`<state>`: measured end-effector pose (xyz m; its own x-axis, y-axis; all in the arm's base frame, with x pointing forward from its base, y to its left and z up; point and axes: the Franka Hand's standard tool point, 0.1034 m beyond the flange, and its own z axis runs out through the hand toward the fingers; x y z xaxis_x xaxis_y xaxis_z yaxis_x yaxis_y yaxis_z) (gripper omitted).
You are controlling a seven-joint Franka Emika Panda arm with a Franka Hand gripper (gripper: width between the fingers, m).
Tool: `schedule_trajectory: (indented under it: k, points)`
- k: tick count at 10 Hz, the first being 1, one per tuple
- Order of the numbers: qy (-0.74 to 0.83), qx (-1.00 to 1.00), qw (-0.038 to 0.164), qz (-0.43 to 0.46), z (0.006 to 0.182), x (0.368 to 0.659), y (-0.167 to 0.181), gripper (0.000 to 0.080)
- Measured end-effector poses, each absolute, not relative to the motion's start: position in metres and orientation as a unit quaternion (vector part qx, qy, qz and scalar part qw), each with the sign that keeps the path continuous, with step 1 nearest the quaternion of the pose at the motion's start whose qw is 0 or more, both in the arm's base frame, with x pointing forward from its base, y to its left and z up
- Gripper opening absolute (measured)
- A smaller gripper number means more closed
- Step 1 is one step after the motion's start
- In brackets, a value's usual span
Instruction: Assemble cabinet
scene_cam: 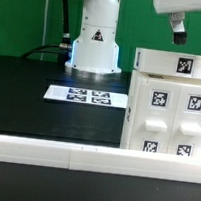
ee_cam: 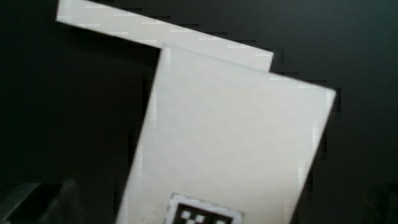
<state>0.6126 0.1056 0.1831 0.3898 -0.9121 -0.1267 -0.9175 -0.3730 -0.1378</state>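
Standing at the exterior view's right on the black table [scene_cam: 29, 91], the cabinet [scene_cam: 168, 106] looks rigid, smooth-panelled and bulky, best pinched on a thin panel edge; the gripper [scene_cam: 196, 34] hovers above, jaws spread, empty.

The cabinet [scene_cam: 168, 106] is white, its panels dotted with square black-and-white tags. The marker board [scene_cam: 86, 95] is white with black-and-white tags too, on a black table [scene_cam: 29, 96]. The robot base [scene_cam: 96, 38] is white with a triangle sticker.
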Motion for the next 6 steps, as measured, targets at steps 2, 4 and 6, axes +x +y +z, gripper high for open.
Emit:
schedule_trajectory:
  k: [2, 4, 6]
  points:
    - [0.459, -0.884, 0.095, 0.005, 0.1842, 0.6139, 0.1057, 0.0797]
    - [0.380, -0.920, 0.094, 0.000, 0.1856, 0.6153, 0.1037, 0.0797]
    - [0.316, -0.944, 0.093, -0.006, 0.1865, 0.6157, 0.1051, 0.0797]
